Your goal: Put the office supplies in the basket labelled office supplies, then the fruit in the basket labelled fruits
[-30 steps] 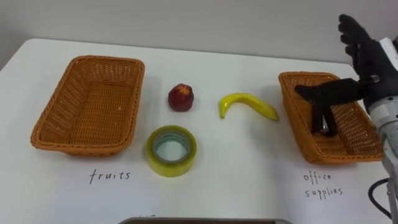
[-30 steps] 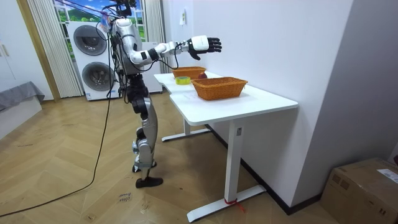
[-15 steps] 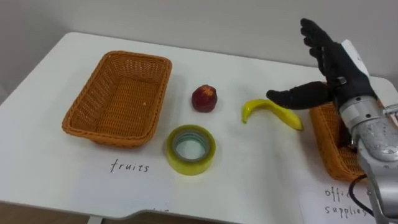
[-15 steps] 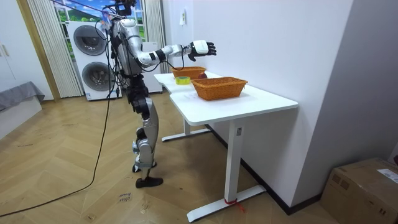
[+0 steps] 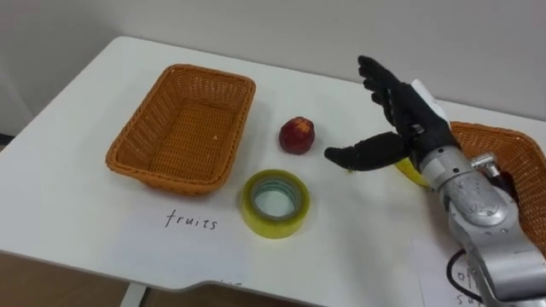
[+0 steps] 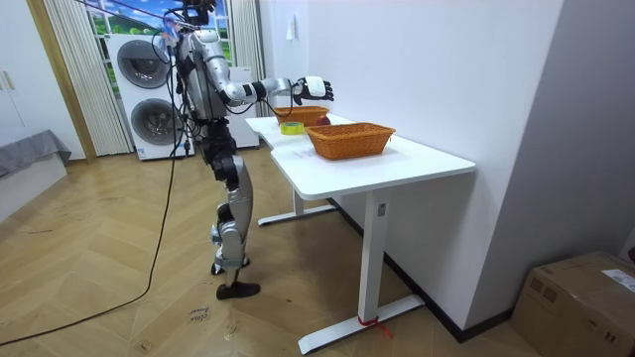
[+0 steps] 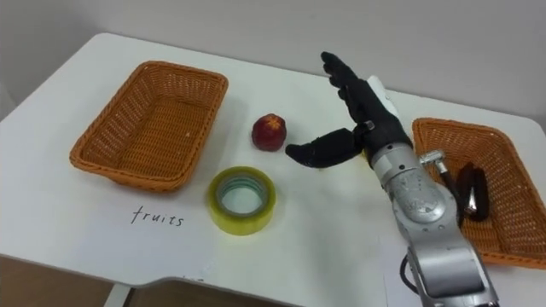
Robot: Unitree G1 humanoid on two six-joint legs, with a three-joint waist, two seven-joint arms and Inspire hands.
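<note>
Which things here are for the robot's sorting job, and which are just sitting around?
For the job: red fruit, banana, tape roll, left basket, right basket with a black item inside, open right hand.
Just lying about: washing machines, cardboard box.
</note>
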